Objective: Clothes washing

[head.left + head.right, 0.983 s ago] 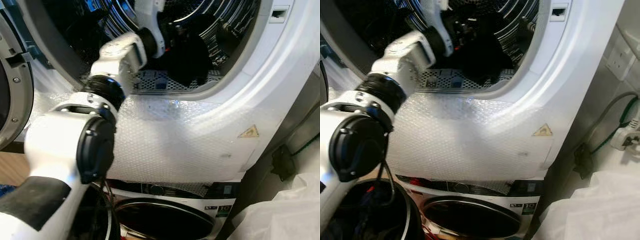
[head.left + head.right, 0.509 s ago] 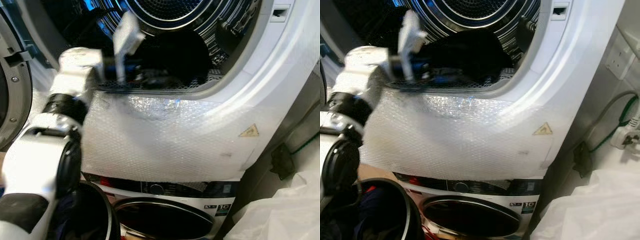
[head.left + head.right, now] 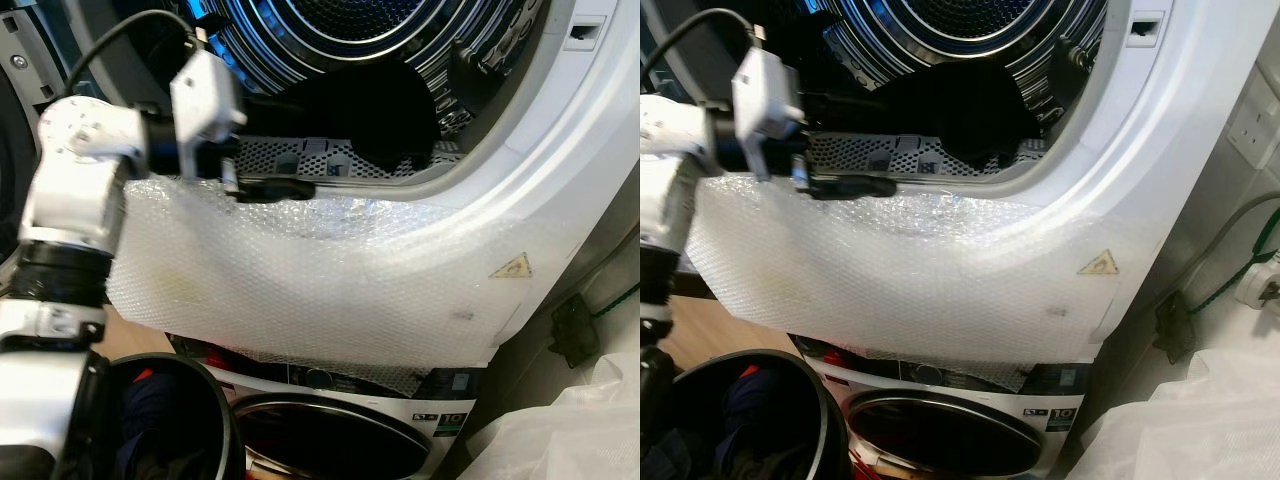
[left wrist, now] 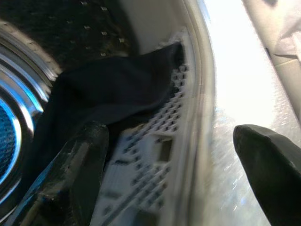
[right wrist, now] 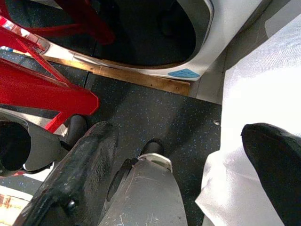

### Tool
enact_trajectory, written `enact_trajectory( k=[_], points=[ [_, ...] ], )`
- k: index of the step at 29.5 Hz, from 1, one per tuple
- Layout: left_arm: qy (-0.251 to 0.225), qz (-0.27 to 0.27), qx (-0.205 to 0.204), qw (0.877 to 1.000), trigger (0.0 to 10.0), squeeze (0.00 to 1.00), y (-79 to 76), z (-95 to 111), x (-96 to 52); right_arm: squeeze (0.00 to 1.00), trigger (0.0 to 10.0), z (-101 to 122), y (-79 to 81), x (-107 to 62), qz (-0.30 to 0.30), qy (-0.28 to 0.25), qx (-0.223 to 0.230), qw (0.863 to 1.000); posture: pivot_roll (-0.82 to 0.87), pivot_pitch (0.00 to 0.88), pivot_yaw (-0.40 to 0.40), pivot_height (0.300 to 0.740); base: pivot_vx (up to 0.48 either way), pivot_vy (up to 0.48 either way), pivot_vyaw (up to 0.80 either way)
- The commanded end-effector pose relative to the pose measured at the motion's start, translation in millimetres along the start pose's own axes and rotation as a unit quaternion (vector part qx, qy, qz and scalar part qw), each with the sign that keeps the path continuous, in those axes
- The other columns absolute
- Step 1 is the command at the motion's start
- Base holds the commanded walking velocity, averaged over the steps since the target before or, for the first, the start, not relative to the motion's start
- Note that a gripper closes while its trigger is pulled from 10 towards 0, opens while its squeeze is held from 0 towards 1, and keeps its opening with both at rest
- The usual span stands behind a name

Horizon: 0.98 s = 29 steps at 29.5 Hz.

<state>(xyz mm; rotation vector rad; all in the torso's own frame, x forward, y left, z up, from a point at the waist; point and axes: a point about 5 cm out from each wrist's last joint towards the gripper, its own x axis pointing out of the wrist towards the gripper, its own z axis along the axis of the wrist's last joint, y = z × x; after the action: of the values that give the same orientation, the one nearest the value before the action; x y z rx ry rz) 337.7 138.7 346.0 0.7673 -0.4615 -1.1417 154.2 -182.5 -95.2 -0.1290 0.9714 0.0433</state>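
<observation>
We face a stack of two white front-loading machines [image 3: 560, 200] beside a grey wall, the upper one's round opening wide open and its front below the opening covered with a sheet of bubble wrap [image 3: 330, 280]. Inside the steel drum [image 3: 400, 30] lies a dark garment [image 3: 370, 110], slumped against the lower rim and spilling onto the perforated grey lint-filter panel [image 3: 300, 158] at the mouth. Our left gripper [image 3: 275, 186] sits at the lip of the opening, just above the top edge of the bubble wrap; in the left wrist view its two black fingers [image 4: 80, 165] stand spread apart with nothing between them, the garment [image 4: 108, 89] lying just beyond their tips. Below, by the lower machine's dark door [image 3: 330, 440], a black round basket [image 3: 790, 400] holds what look like more dark clothes, though the contents are hard to make out. White fabric [image 3: 590, 420] is heaped at lower right. Our right gripper [image 5: 188, 155] hangs over the speckled dark floor [image 5: 141, 113], fingers parted, near a red frame [image 5: 42, 84].
</observation>
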Motion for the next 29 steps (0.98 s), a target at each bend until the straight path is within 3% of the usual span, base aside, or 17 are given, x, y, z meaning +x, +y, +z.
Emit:
enact_trajectory(
  k=[1,4,8,15,22,29],
  points=[
    [-0.014,0.023,0.003,1.000,10.0,0.00,-1.3,2.3,4.7,0.00,10.0,-1.6,3.0,0.0,0.002,0.005,0.004,1.000,0.04,0.000,0.042,0.740,0.000,0.000,0.00],
    [-0.050,0.059,-0.043,0.996,10.0,0.00,1.4,-7.4,11.3,0.00,10.0,-3.6,1.5,-0.6,-0.003,0.006,0.007,1.000,0.03,0.000,0.046,0.740,0.000,0.000,0.00],
    [-0.046,0.085,-0.060,0.993,10.0,0.00,4.6,-18.6,18.0,0.00,10.0,-7.0,0.5,-1.7,-0.005,0.009,0.009,1.000,0.02,0.000,0.049,0.740,0.000,0.000,0.00],
    [-0.048,0.125,-0.053,0.990,10.0,0.00,15.5,-18.1,31.5,0.00,10.0,-13.6,-1.5,-3.6,-0.010,0.014,0.014,1.000,-0.01,0.000,0.059,0.740,0.000,0.000,0.00],
    [-0.067,0.132,-0.070,0.987,10.0,0.00,21.2,-17.8,40.2,0.00,10.0,-15.6,-1.0,-4.2,-0.012,0.016,0.018,1.000,-0.02,0.000,0.066,0.740,0.000,0.000,0.00],
    [-0.048,0.122,-0.071,0.989,10.0,0.00,22.5,-20.9,51.8,0.00,10.0,-18.7,-0.5,-5.1,-0.013,0.019,0.017,1.000,-0.04,0.000,0.072,0.740,0.000,0.000,0.00]
  ],
)
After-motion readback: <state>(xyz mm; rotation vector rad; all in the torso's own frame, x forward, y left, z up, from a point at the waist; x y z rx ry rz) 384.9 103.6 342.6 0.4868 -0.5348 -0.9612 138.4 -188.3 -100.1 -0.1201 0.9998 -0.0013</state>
